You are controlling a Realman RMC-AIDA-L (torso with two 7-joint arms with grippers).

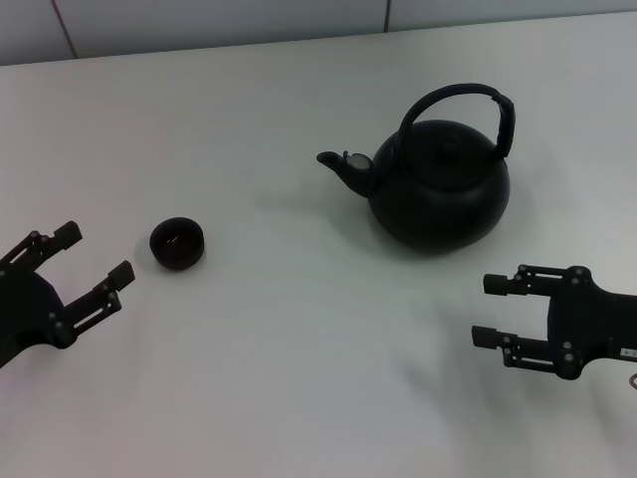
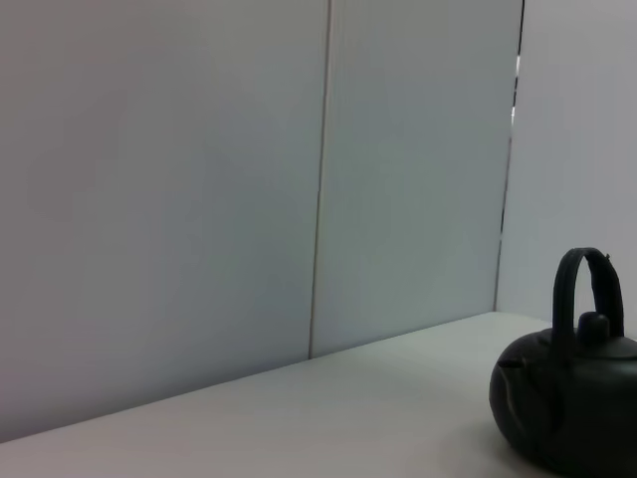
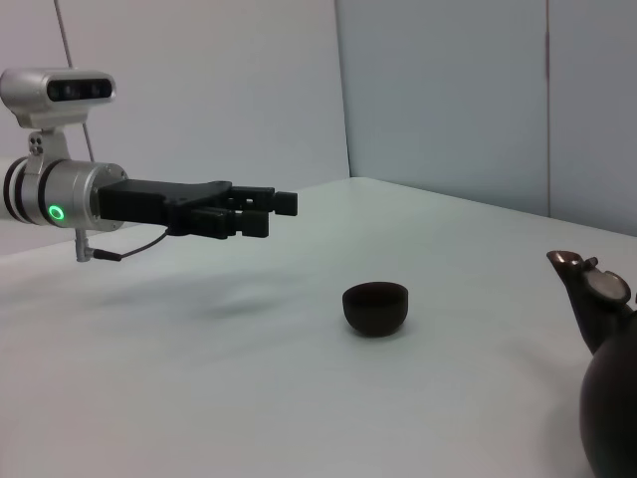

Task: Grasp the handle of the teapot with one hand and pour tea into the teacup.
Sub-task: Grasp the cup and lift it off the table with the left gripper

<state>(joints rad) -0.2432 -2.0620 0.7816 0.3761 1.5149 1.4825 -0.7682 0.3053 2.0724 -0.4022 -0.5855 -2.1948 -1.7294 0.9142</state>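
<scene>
White smooth table [image 1: 299, 398] holds everything. Right gripper [image 1: 486, 311] at four o'clock has its fingers spread, holding nothing; left gripper [image 1: 97, 253] at eight o'clock too. Round black teapot [image 1: 440, 184] sits at one o'clock, handle [image 1: 468, 95] arched; tiny teacup [image 1: 178, 243] at nine.

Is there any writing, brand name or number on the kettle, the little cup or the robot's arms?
None that can be read.
The teapot and teacup are plain black.
The left gripper has only a green ring light on its wrist, no text.
The right gripper bears a small label, too small to read.
</scene>
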